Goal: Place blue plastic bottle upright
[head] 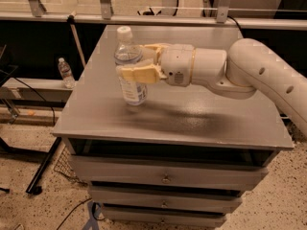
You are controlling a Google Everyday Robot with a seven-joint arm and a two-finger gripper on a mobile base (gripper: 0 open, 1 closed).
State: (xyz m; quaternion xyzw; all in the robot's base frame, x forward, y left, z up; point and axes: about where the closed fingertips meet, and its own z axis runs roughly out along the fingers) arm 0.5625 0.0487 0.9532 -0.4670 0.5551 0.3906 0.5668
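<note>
The blue plastic bottle [129,83], clear with a white cap and a pale blue-and-white label, stands upright on the left part of the grey cabinet top [192,114]. Its base rests on or just above the surface. My gripper [133,60] reaches in from the right at the end of the white arm [249,71]. Its tan fingers [139,74] are closed around the bottle's middle, one in front and one behind.
A smaller clear water bottle [65,72] stands on a low ledge to the left, beyond the cabinet. A metal rail [168,19] runs behind the cabinet. Drawers [165,176] sit below the top. The front edge is close to the bottle.
</note>
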